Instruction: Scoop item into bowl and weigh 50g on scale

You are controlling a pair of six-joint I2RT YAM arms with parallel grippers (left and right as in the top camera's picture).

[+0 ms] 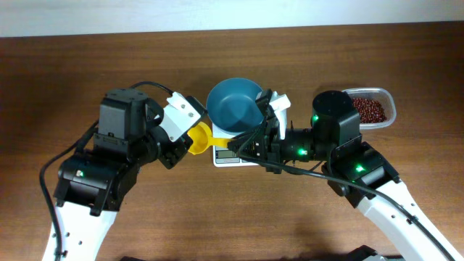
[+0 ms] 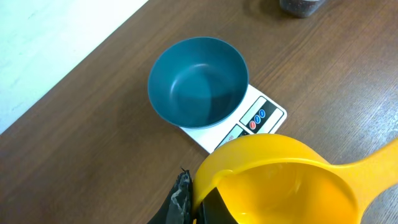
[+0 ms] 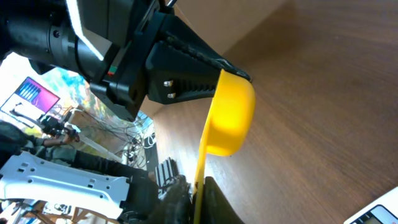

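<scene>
A teal-blue bowl [image 1: 233, 105] is seen standing on the white scale [image 1: 226, 154] at the middle of the table [image 1: 72, 58]. The red-brown beans [image 1: 370, 109] are heaped in a clear tub [image 1: 389, 99] to the right, well apart from the bowl. A yellow scoop [image 1: 201, 138] is held just left of the scale. The jaws of the left gripper [image 1: 190, 139] are pinched on its cup, and those of the right gripper [image 3: 196, 198] are pressed onto its handle.
</scene>
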